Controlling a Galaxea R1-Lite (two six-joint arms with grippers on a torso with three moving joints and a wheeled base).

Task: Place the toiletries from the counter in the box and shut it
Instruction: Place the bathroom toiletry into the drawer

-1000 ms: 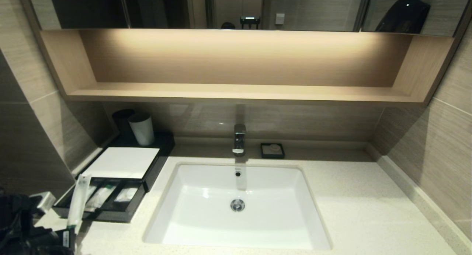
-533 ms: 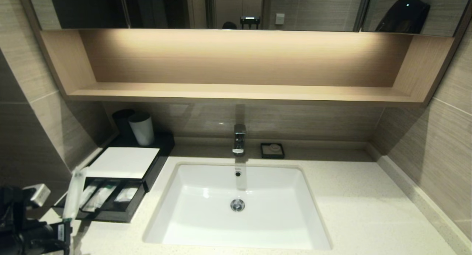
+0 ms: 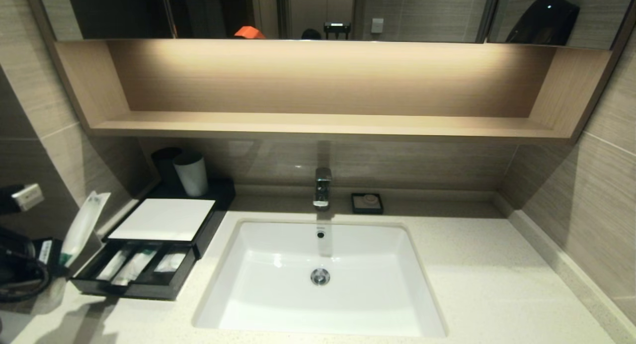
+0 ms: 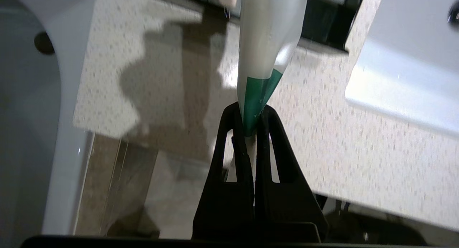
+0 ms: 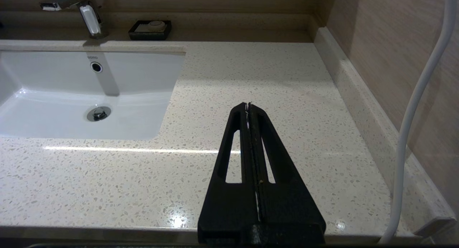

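Overhead, the head view showed the left end effector (image 3: 62, 262) at the far left edge, above the speckled tabletop (image 3: 477, 284), pinching one slim plastic-wrapped packet (image 3: 84, 224) by its lower, green-printed end, so that the packet leaned up and away beside the box (image 3: 161, 219). That black box had its white top panel in place and its front drawer (image 3: 136, 272) pulled out, with three pale packets counted inside, in side-by-side compartments. Two cups stood on the back of the box, one tap and one soap dish (image 3: 367, 203) behind the one white basin (image 3: 323, 279). Closer in, the left wrist view showed both fingers clenched on the packet's green tip (image 4: 256, 104), the rest hanging free. To do this step well, I judged, the arm should swing the loose end over a drawer compartment, lower it lengthwise and only then let go. Finally, the right wrist view showed the right end effector (image 5: 248, 106) clenched on nothing, parked over bare tabletop.
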